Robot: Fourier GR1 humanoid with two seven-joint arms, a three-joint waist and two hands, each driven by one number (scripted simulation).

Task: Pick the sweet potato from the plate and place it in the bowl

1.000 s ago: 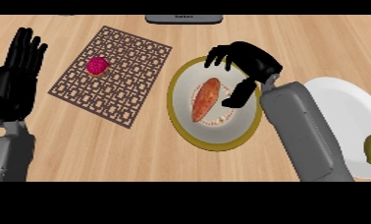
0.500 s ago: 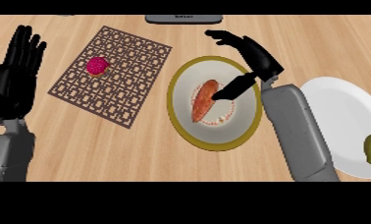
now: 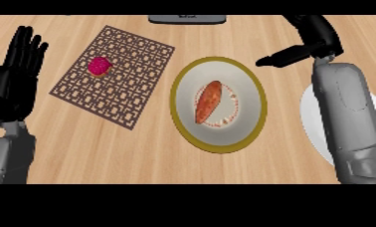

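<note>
The right hand [image 3: 314,36] hangs over bare counter at about 2 o'clock from the bowl [image 3: 180,121]. It is released and grasps nothing, with one digit pointing back toward the bowl rim and the rest loosely bent. Its grey forearm runs down the right side of the view and covers much of a white vessel [image 3: 308,119] at 3 to 4 o'clock from the bowl, of which only a curved white edge shows; this is taken to be the plate. The sweet potato [image 3: 209,102] lies in the white centre of the yellow-rimmed bowl, apart from the hand, with its long axis running from roughly 1 o'clock to 7 o'clock. It is in the bowl, so the placing is judged to be done. The next move calls for keeping the right hand clear of the bowl. No new grasp or carry is needed. A patterned brown placemat [image 3: 140,96] lies at 9 to 10 o'clock from the bowl and carries a small magenta item [image 3: 99,65]. Beyond it, the left hand [image 3: 21,74] rests open, fingers up, at the left edge. A dark object [image 3: 187,19] sits at 12 o'clock.
</note>
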